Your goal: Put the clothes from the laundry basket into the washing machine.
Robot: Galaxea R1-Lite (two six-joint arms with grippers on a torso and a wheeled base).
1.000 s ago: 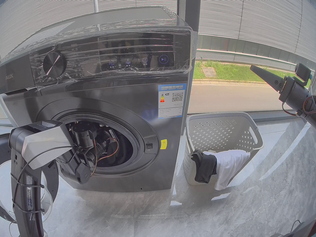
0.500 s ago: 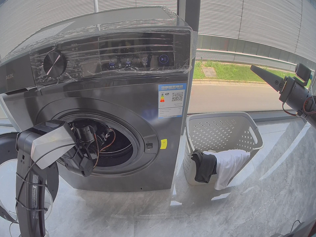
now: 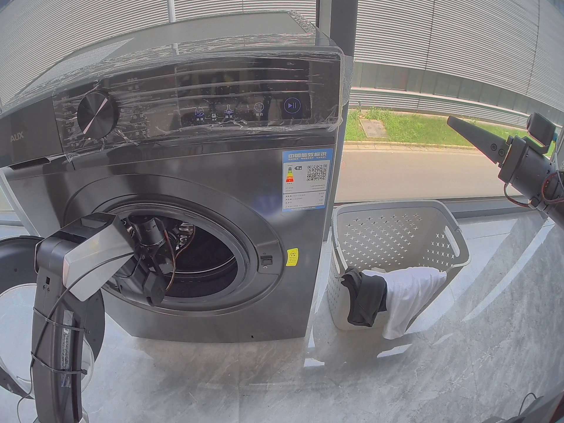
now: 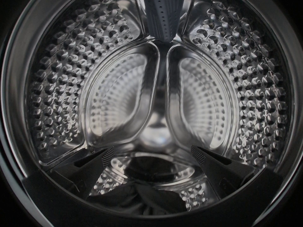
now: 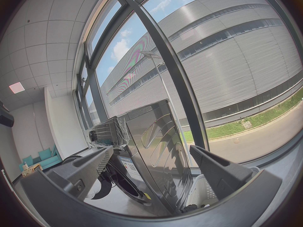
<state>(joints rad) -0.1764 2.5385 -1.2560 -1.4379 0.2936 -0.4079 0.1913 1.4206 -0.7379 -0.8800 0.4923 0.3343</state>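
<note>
The grey washing machine [image 3: 194, 165] stands with its round door [image 3: 9, 277] swung open to the left. My left wrist [image 3: 150, 248] is at the drum mouth. In the left wrist view my left gripper [image 4: 152, 155] is open inside the steel drum [image 4: 56, 89], and a dark garment [image 4: 148, 199] lies on the drum floor below the fingers. The white laundry basket [image 3: 399, 230] sits right of the machine, with a dark garment [image 3: 367, 298] and a white garment [image 3: 411, 295] draped over its front rim. My right gripper [image 3: 457, 124] [image 5: 151, 156] is open, high at the far right, holding nothing.
A large window runs behind the machine and the basket, with a dark pillar [image 3: 338, 7] between them. The pale marble floor [image 3: 294, 383] is bare in front of both. The right wrist view catches the machine's side [image 5: 157, 142] and the basket rim [image 5: 202, 189].
My left arm's elbow has moved right and the wrist has shifted at the drum mouth. The right arm, basket and garments have stayed put.
</note>
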